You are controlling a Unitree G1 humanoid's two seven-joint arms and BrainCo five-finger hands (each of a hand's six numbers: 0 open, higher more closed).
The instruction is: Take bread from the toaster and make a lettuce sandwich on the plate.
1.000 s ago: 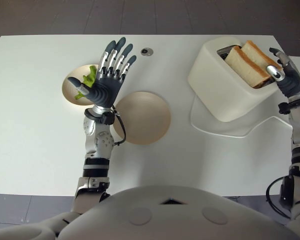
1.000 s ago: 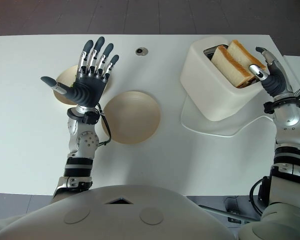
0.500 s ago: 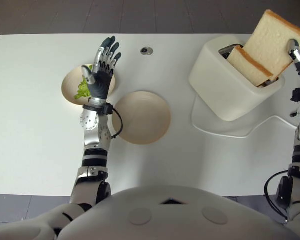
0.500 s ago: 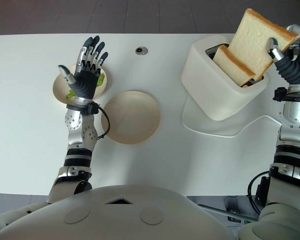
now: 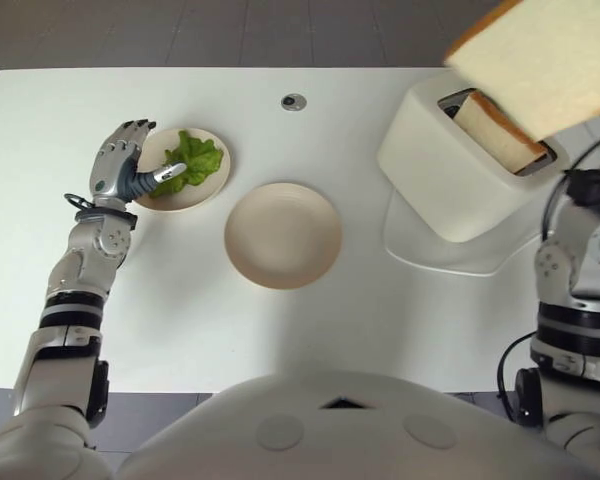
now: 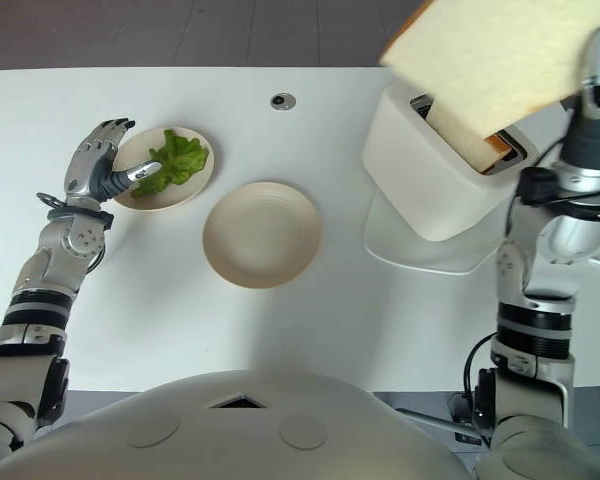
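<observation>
Right hand [image 6: 588,130] fingers clamp bread slice [image 6: 490,55] (aloft, above toaster [image 6: 430,170]); left hand [image 5: 120,160] open, thumb over lettuce [image 5: 192,160].

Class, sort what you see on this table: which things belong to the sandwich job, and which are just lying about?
Job: toaster, lifted bread slice, slice in toaster, lettuce, lettuce dish, empty plate.
Lying about: round fitting in tabletop, white toaster cord.

The table [image 5: 380,330] is smooth and matt; the toaster [image 5: 430,165] looks like matt plastic; the plate [image 5: 283,235] and the small dish [image 5: 185,203] have a dull, even finish. The lettuce [image 5: 187,163] is crinkled; the bread slice [image 5: 550,60] has a pale, porous crumb; the left hand [image 5: 118,165] shows silvery metal over dark matt parts.
</observation>
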